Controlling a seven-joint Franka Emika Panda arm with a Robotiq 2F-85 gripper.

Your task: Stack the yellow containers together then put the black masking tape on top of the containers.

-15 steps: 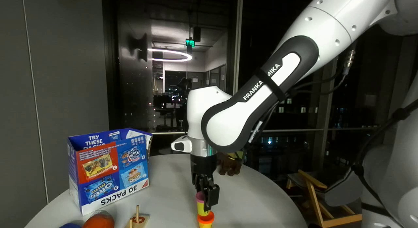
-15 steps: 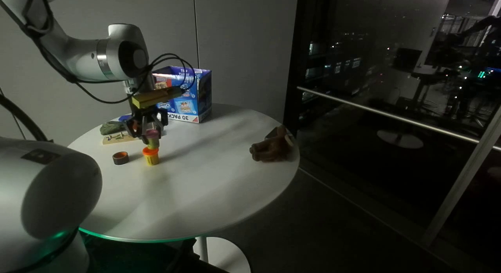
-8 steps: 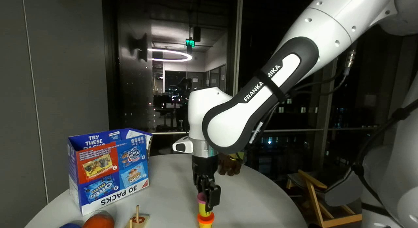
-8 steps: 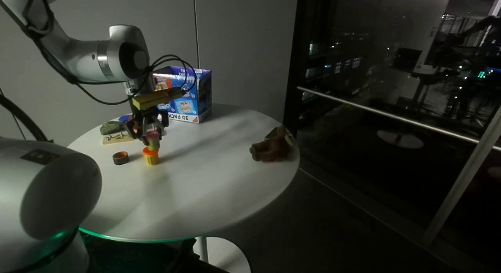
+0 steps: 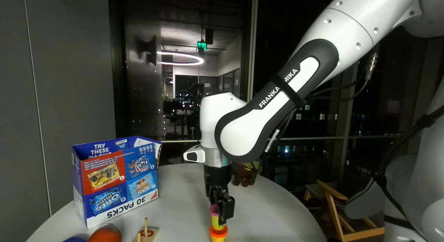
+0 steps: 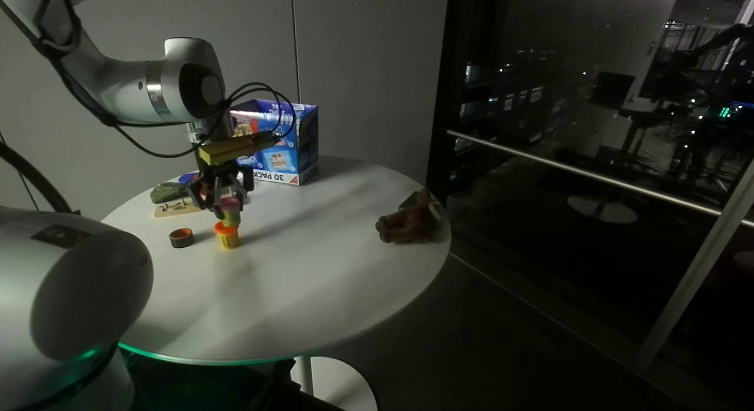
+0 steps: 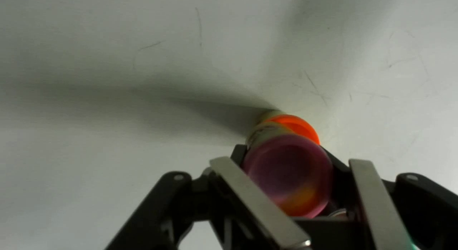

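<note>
My gripper (image 5: 220, 215) is shut on a yellow container with a pink lid (image 6: 230, 214), one finger on each side, as the wrist view (image 7: 286, 164) also shows. The held container (image 5: 215, 221) is upright, or nearly so, over the yellow container with the orange-red lid (image 6: 228, 238), which stands on the table. Its base appears to meet that lid; whether its weight rests there I cannot tell. In the wrist view the orange-red lid (image 7: 302, 128) shows partly behind the held container. The black masking tape (image 6: 181, 238), orange inside, lies flat beside the lower container.
A blue printed carton (image 5: 118, 183) stands on the round white table (image 6: 306, 281) behind the containers. A wooden board with pegs (image 6: 177, 208) and a green object (image 6: 168, 192) lie near the tape. An orange ball (image 5: 104, 234) shows in an exterior view. A brown toy (image 6: 412, 219) lies near the table edge.
Over the last second my gripper has barely moved with the pink-lidded container. In the last half second almost nothing moves.
</note>
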